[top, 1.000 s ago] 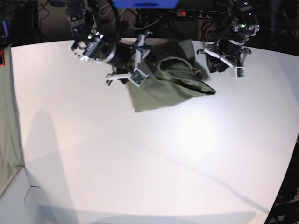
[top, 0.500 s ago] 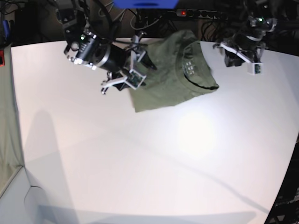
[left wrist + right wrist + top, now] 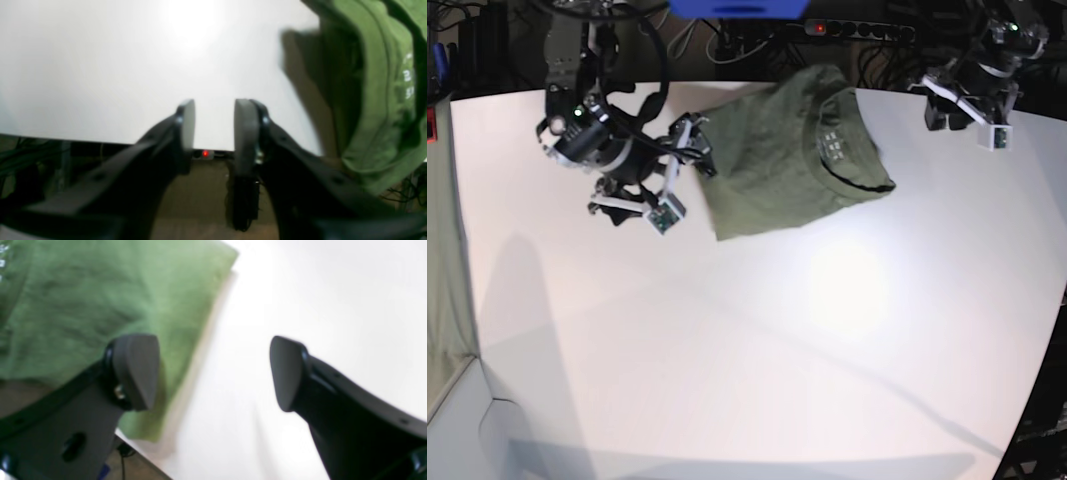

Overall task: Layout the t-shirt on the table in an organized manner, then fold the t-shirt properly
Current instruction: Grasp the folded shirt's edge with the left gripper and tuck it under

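The olive-green t-shirt (image 3: pixel 787 150) lies folded into a rough rectangle at the back of the white table (image 3: pixel 757 340), collar and white neck print facing up and towards the right. My right gripper (image 3: pixel 685 170) is open and empty just left of the shirt's left edge. In the right wrist view the gripper (image 3: pixel 211 370) hangs over the table (image 3: pixel 317 290) with the shirt (image 3: pixel 100 306) under its left finger. My left gripper (image 3: pixel 967 115) is open and empty at the back right, apart from the shirt. In the left wrist view the gripper (image 3: pixel 213 123) has the shirt (image 3: pixel 377 100) to its right.
A pale grey-green cloth strip (image 3: pixel 442 250) hangs along the table's left side. A power strip with a red light (image 3: pixel 847 30) and cables lie on the dark floor behind the table's back edge. A blue object (image 3: pixel 737 8) is at the top.
Both grippers have let go of the shirt and drawn away, the right one to the left, the left one to the back right. The shirt now lies flat.
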You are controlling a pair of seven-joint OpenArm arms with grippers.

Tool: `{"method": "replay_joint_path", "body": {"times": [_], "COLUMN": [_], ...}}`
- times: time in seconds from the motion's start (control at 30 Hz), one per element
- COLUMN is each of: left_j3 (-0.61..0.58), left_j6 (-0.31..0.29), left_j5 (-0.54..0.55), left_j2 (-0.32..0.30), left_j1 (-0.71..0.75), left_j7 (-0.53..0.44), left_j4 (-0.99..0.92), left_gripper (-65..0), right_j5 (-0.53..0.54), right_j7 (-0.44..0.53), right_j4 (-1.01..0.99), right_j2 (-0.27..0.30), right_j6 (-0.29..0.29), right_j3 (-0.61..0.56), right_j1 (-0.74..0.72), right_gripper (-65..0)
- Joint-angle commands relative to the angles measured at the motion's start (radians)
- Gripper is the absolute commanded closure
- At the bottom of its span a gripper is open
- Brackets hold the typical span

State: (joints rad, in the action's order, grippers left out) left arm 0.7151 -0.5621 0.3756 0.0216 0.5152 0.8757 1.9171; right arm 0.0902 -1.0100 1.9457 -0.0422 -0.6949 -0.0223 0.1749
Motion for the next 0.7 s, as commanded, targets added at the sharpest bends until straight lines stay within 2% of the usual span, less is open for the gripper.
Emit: {"method": "replay_joint_path", "body": {"times": [0.0, 0.17, 0.27, 0.5, 0.67], "left_j3": [0.002, -0.065, -0.113, -0.211, -0.229], "left_j6": [-0.003, -0.011, -0.013, -0.013, -0.013], "left_j5": [0.013, 0.016, 0.027, 0.132, 0.21], "left_j2": [-0.004, 0.025, 0.028, 0.025, 0.033], "left_j1": [0.0, -0.005, 0.003, 0.0, -0.017], "left_j7": [-0.013, -0.013, -0.013, -0.013, -0.02], "left_j4": [0.012, 0.018, 0.02, 0.008, -0.018], "left_gripper": [-27.3, -45.3, -51.7, -53.4, -53.4], "right_j5": [0.015, 0.01, 0.01, 0.009, 0.009], "right_j7": [0.016, 0.018, 0.016, 0.015, 0.016], "right_j4": [0.016, 0.014, 0.014, 0.014, 0.014], "right_j2": [-0.008, 0.0, 0.018, 0.035, 0.048], "right_j6": [-0.003, -0.003, -0.003, -0.003, -0.003], "right_j3": [0.0, 0.0, 0.002, 0.003, 0.003], "right_j1": [-0.013, -0.008, -0.007, -0.004, 0.004], "right_gripper": [-53.3, -53.3, -53.3, -53.3, -53.3]}}
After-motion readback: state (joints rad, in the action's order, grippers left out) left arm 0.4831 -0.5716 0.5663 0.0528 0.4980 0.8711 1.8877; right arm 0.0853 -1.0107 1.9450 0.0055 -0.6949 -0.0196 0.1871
